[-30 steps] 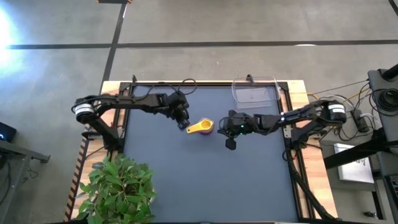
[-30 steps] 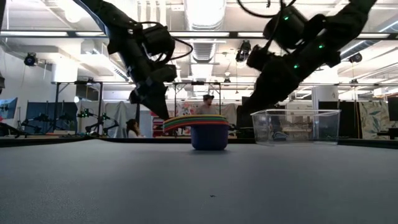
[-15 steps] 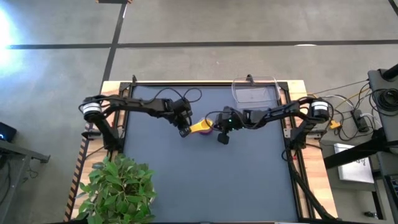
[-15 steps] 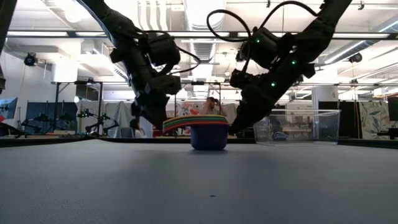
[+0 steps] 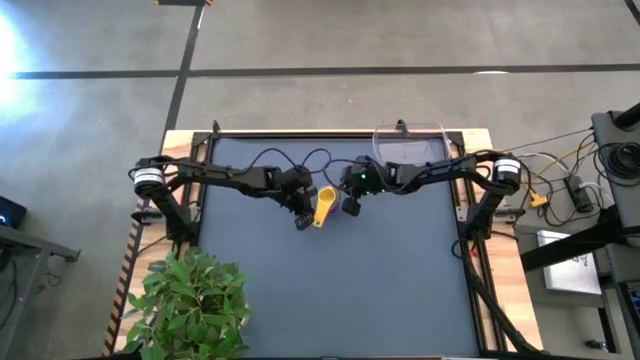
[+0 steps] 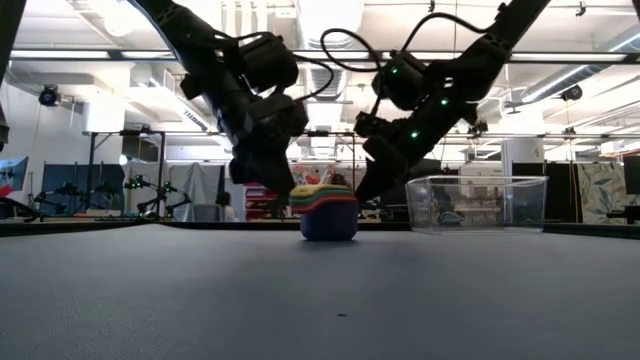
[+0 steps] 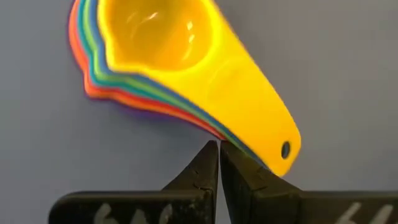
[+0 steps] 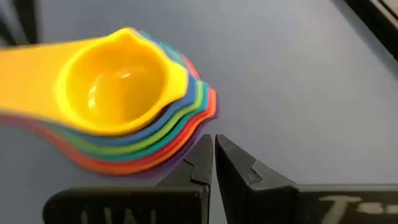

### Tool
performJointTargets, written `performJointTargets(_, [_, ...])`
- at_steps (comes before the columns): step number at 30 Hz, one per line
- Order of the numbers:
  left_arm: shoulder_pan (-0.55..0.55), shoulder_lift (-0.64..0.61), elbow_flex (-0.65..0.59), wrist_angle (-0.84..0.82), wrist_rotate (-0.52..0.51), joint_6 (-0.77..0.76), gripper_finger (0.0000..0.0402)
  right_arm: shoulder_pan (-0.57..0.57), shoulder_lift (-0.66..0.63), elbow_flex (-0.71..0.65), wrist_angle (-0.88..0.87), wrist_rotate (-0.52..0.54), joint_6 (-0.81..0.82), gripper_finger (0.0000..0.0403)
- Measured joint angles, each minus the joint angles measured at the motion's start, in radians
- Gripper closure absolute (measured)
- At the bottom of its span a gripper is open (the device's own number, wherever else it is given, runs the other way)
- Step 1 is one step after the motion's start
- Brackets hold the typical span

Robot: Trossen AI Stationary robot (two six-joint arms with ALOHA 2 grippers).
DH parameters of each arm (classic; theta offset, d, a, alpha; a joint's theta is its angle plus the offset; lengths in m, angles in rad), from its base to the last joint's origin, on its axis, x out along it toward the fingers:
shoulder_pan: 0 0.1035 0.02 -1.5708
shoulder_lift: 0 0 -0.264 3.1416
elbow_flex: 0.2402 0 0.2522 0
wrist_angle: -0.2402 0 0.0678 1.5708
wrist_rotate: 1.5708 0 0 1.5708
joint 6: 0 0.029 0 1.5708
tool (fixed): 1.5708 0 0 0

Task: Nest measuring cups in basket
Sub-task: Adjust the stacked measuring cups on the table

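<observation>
The high view looks straight down on the whole table (image 5: 400, 280). The low view sits at tabletop height, facing level across it into the room. Each of the 2 wrist views looks close down past its own fingers. All 4 share the cup stack (image 5: 324, 203) (image 6: 323, 208) (image 7: 168, 56) (image 8: 124, 99).

Nested measuring cups (image 5: 325, 204) sit on the desk (image 5: 330, 290) near its middle, toward the far half, with the left pincer (image 5: 303, 219) just beside the handle end on the left and the right pincer (image 5: 351, 205) just beside the bowls on the right. Basket (image 5: 410, 150) lies at the far right corner of the desk, well apart from the stack. A plant (image 5: 192, 305) stands at the near left corner.
</observation>
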Motion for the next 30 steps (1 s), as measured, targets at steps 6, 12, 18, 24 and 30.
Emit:
performJointTargets(6, [-0.02,0.0,0.0,0.059,0.024,0.004,0.0402,-0.015,0.046,0.083,-0.046,-0.003,-0.037,0.0394])
performJointTargets(12, [-0.008,-0.045,-0.012,0.06,-0.024,0.075,0.0402,-0.004,-0.039,0.084,-0.127,0.0,-0.043,0.0394])
performJointTargets(18, [0.067,-0.06,-0.051,0.055,-0.029,0.095,0.0401,0.026,-0.146,-0.026,-0.118,-0.001,0.007,0.0394])
performJointTargets(24, [0.148,-0.05,-0.086,0.069,-0.089,0.077,0.0401,0.039,-0.149,-0.104,-0.082,-0.002,0.072,0.0394])
performJointTargets(30, [0.188,-0.029,-0.084,0.14,-0.099,0.075,0.0401,0.085,-0.111,-0.115,-0.023,-0.03,0.094,0.0394])
